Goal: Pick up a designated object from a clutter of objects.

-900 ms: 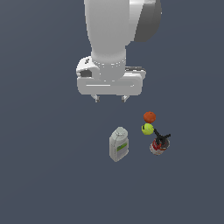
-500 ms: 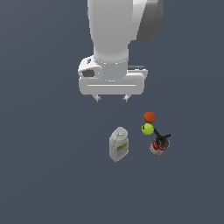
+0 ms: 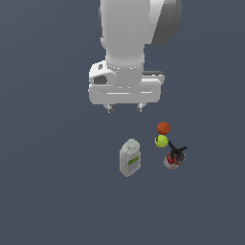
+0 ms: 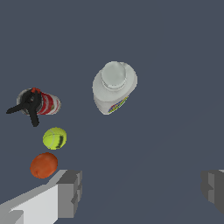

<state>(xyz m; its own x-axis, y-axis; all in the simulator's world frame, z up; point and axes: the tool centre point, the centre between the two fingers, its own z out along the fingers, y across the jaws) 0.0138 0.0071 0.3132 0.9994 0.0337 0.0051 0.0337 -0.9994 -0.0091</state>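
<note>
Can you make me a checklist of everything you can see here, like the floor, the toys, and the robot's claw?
Surface: plain dark grey-blue ground, no marks seen.
Job's thing: red-and-white can stands at the end of the row of small items, not held.
Clutter: black clip rests on top of the can; yellow-green ball sits next to the can; orange ball sits beyond that; grey-white bottle with a green label stands apart from the row.
Gripper: gripper hangs above the ground, open and empty, off to the side of the items.
Cables: nothing seen.
Surroundings: nothing seen beyond the white arm.
</note>
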